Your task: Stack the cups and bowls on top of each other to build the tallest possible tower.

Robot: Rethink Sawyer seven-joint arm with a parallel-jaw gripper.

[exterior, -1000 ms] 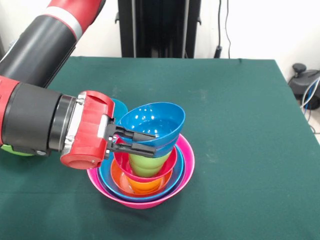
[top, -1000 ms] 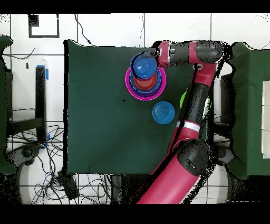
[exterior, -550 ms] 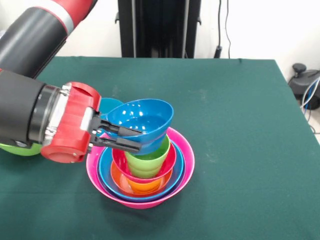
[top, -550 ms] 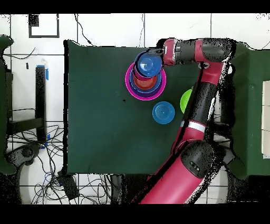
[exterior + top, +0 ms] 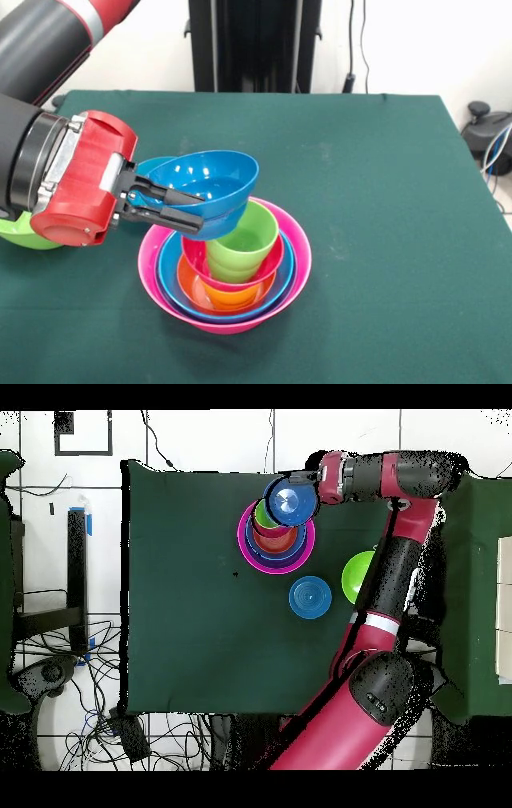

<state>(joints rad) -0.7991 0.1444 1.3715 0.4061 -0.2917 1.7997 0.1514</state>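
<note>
The gripper (image 5: 172, 210) is clamped on the rim of a blue bowl (image 5: 206, 190), one finger inside the wall and one outside, and it carries the bowl upright and clear of everything else — so the step in hand is a carry, with this bowl as the piece to be placed. Just beyond and below the fingertips stands the tower (image 5: 228, 276): the big pink bowl (image 5: 294, 272) outermost, a sky-blue bowl, an orange one and a red-pink one nested inside it, and the lime green cup (image 5: 242, 244) standing upright in the middle as its highest point. The held bowl hangs off to the gripper's side of that cup, overlapping only the near edge of its rim; in the overhead view the bowl (image 5: 290, 502) sits beside the stack (image 5: 276, 539), not centred over it. Behind the wrist a lime green bowl (image 5: 24, 232) lies on the table (image 5: 384, 200), and a second blue bowl (image 5: 310, 597) lies apart from the stack, both still unstacked. The next move, as I judge it, calls for bringing the bowl's base squarely over the cup's mouth and lowering it level before letting go — a tilted or off-centre release would likely let it slide off the narrow rim.
</note>
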